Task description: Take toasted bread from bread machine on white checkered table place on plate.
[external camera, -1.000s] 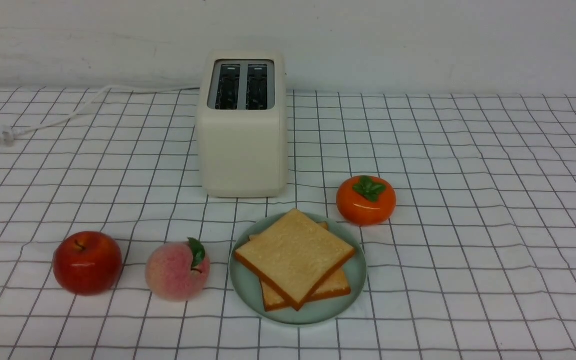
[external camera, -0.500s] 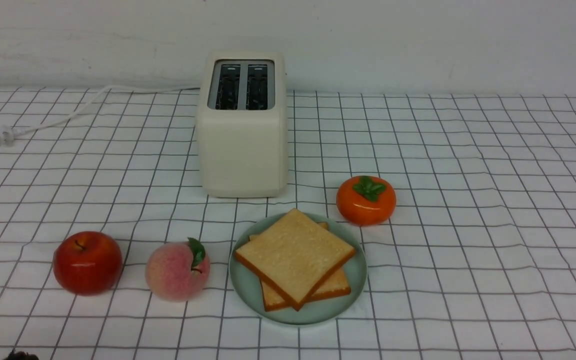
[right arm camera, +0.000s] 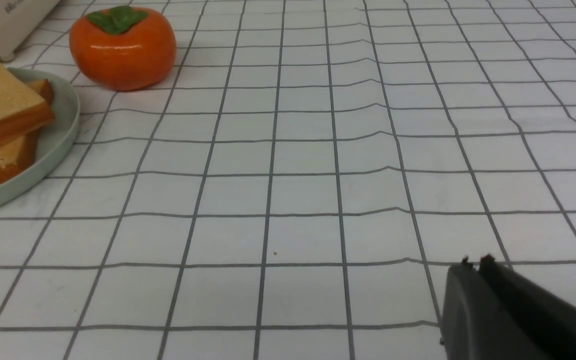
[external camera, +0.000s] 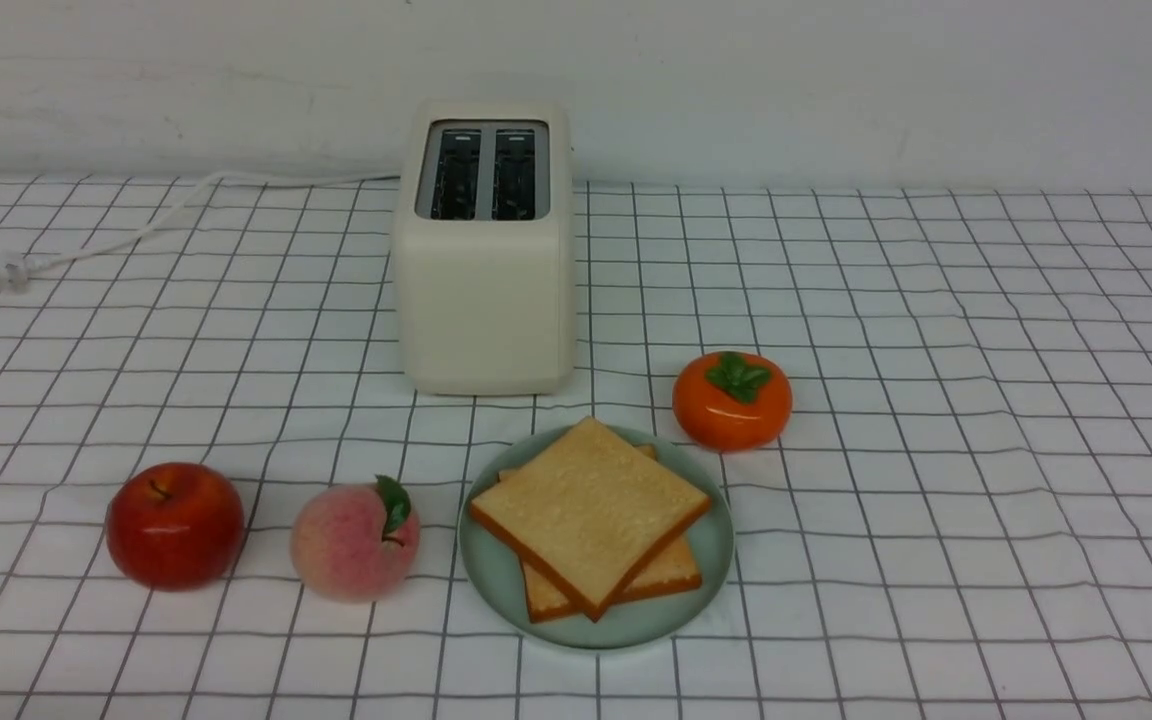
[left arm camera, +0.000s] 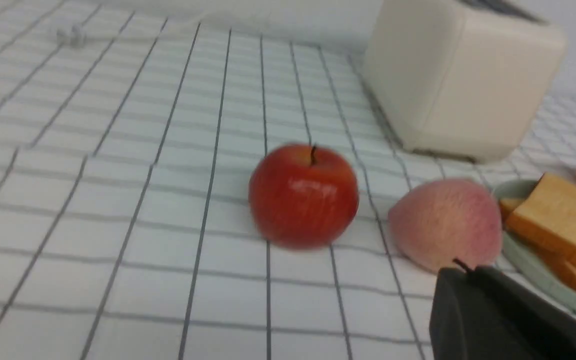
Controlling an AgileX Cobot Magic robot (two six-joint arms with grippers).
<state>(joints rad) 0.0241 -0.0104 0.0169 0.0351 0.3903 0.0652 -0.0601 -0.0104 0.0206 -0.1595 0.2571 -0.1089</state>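
Note:
Two slices of toasted bread (external camera: 591, 510) lie stacked on the mint-green plate (external camera: 484, 575), near the front of the white checkered table (external camera: 936, 450). The bread machine (external camera: 484, 260) stands behind the plate, and its two dark slots hold no slice. In the left wrist view my left gripper (left arm camera: 468, 270) is shut and holds nothing; it hovers near the peach (left arm camera: 443, 225), with the toasted bread (left arm camera: 558, 220) beyond it. In the right wrist view my right gripper (right arm camera: 475, 262) is shut and holds nothing; it sits low over bare cloth, well apart from the plate (right arm camera: 53, 145).
A red apple (external camera: 174, 525) and a peach (external camera: 354, 540) sit left of the plate. An orange persimmon (external camera: 732, 400) sits at the plate's back right. The toaster's white cord (external camera: 136, 235) trails across the back left to its plug.
A dark bit of my left arm at the front view's bottom-left edge has slid further out of frame. The toast, plate and fruit have not moved.

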